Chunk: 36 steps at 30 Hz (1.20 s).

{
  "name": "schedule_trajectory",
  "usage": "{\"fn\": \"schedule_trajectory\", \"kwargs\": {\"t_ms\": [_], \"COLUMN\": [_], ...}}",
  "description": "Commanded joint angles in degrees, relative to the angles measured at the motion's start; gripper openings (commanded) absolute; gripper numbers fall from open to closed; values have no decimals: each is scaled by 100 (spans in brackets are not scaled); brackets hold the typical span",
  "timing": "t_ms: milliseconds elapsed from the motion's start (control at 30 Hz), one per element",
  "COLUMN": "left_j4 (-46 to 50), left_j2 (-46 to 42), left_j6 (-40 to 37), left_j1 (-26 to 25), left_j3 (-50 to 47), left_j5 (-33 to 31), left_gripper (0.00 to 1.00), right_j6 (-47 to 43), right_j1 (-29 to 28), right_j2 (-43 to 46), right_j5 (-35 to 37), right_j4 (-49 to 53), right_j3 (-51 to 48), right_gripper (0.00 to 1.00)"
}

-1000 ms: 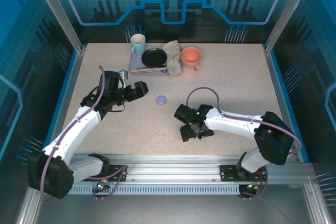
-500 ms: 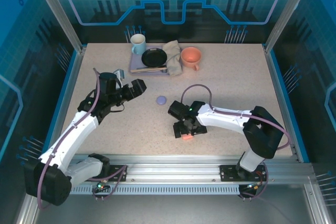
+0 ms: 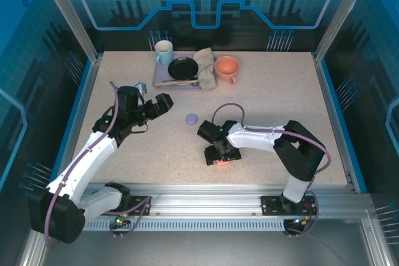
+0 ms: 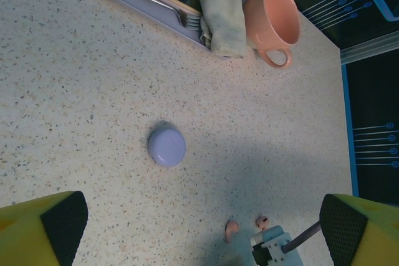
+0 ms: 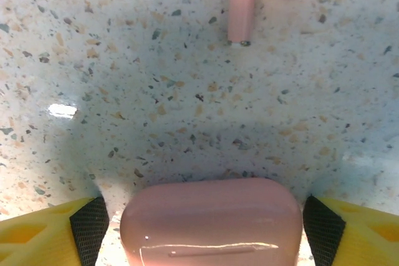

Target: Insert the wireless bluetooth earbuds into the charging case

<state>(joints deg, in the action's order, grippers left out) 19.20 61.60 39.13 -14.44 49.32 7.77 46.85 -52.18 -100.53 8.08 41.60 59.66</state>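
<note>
Right gripper [image 3: 219, 156] hangs low over the near middle of the table [image 3: 280, 98], its jaws spread astride the pink case [image 5: 211, 222], with a thin gap showing at the left pad. Two pink earbuds [image 4: 231, 230] lie on the table near the lavender case [image 4: 166, 147], to its near right. One of them rests just ahead of the pink case, not touching it. Further left, the left gripper [image 3: 163, 103] hovers with its jaws wide apart, holding nothing.

Beige speckled tabletop [image 5: 187, 104]; glossy salmon-pink case [image 5: 211, 219] at bottom centre; matching pink earbud [image 5: 243, 10] at top; lavender round case [image 4: 166, 147]; peach mug [image 4: 271, 14].
</note>
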Motion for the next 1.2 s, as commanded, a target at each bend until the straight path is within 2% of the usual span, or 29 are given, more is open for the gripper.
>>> {"fn": "schedule_trajectory", "kwargs": {"t_ms": [0,567,667,767,1000,1167], "left_j4": [105,77,55,39,-265,-1248], "left_j2": [88,150,167,183,236,115], "left_j6": [126,147,138,114,20,71], "left_j1": [-14,-15,-15,-16,-15,-23], "left_j3": [156,103,68,1,-345,-1034], "left_j5": [148,242,234,181,57,212], "left_gripper": [99,99,99,99,99,99], "right_j6": [-90,82,155,277,552,815], "right_j1": [70,-20,-102,-152,-111,230], "right_j2": [-72,97,131,252,552,403], "right_j5": [-128,-101,-87,-82,-16,-160], "right_j4": [-29,40,91,128,234,63], "right_j3": [-129,-502,-475,-399,343,1094], "right_gripper": [84,60,52,47,46,46]}}
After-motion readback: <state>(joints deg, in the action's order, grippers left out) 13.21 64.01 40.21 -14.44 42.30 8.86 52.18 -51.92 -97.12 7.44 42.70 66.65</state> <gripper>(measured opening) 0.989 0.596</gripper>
